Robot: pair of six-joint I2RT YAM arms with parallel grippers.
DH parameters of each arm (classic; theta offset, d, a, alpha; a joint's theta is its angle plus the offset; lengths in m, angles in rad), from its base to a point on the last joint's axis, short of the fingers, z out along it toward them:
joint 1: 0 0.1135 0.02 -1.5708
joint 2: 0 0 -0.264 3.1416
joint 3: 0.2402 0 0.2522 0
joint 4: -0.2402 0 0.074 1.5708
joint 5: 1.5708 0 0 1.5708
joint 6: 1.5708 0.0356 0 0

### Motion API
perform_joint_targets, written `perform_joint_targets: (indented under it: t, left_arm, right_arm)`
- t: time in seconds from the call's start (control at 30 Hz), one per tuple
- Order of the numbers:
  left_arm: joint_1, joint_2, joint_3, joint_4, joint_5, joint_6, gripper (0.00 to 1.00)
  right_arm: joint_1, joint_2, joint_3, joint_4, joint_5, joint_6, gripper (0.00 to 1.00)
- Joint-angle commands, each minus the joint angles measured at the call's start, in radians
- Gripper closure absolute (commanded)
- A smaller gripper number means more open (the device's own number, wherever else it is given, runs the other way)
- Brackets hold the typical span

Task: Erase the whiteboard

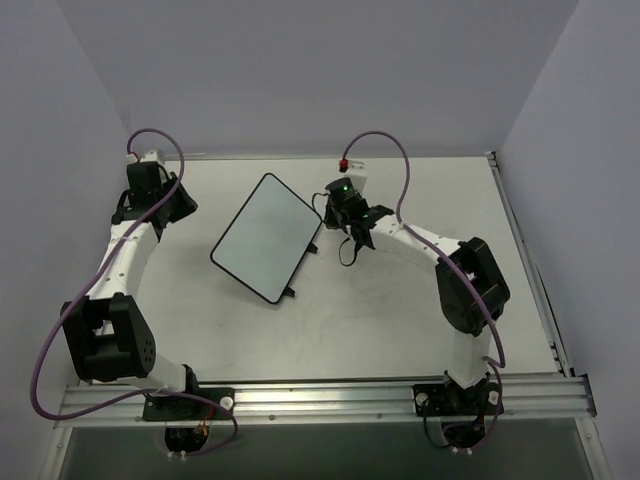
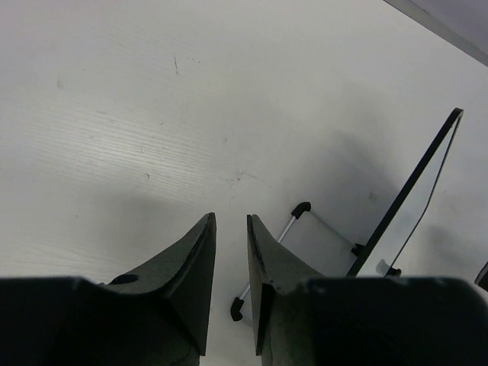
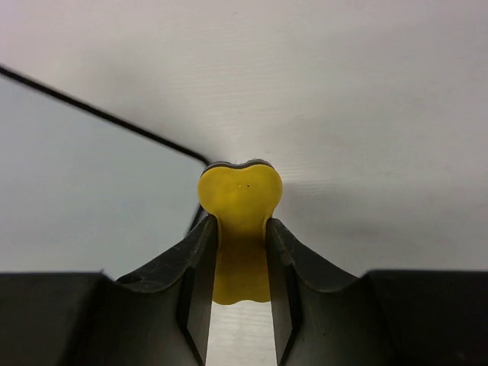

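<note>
The white table shows faint grain, with a few small dark scuffs toward 11 o'clock in the left wrist view. A yellow eraser with a thin dark backing sits mid-frame in the right wrist view. A metal rail runs along the table's 6 o'clock edge. Pale grey walls close off 9, 12 and 3 o'clock.

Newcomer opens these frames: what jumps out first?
The whiteboard, propped tilted left of centre on the table, looks blank. The right hand, by the board's far right corner, pinches a yellow eraser. The left hand hangs empty at the far left, slightly open.
</note>
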Motion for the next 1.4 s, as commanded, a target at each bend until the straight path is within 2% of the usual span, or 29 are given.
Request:
perform_joint_targets:
  t: [0.0, 0.27, 0.67, 0.93, 1.07, 1.27, 1.3, 1.37]
  left_arm:
    - [0.014, 0.004, 0.018, -0.004, -0.042, -0.031, 0.68]
    - [0.026, 0.036, 0.007, 0.017, -0.019, -0.051, 0.69]
    - [0.044, 0.054, 0.014, 0.019, 0.012, -0.048, 0.68]
    - [0.052, 0.051, 0.024, 0.005, 0.024, -0.045, 0.68]
    - [0.054, 0.024, 0.037, -0.012, 0.032, -0.045, 0.68]
    - [0.054, -0.036, 0.053, -0.032, 0.046, -0.045, 0.64]
    - [0.054, -0.052, 0.058, -0.035, 0.052, -0.045, 0.64]
    - [0.054, -0.068, 0.066, -0.043, 0.065, -0.047, 0.59]
  right_arm:
    - [-0.090, -0.088, -0.084, -0.049, 0.044, 0.004, 0.86]
    - [-0.255, -0.122, -0.221, -0.069, 0.015, -0.021, 0.74]
    - [-0.328, -0.033, -0.164, -0.083, -0.017, -0.050, 0.61]
    - [-0.328, -0.025, -0.158, -0.080, -0.027, -0.051, 0.39]
    - [-0.328, -0.100, -0.153, -0.095, -0.028, -0.061, 0.30]
    - [-0.328, -0.226, -0.121, -0.127, -0.071, -0.087, 0.08]
    - [-0.328, -0.242, -0.118, -0.138, -0.079, -0.090, 0.00]
    - [-0.326, -0.287, -0.112, -0.141, -0.106, -0.096, 0.00]
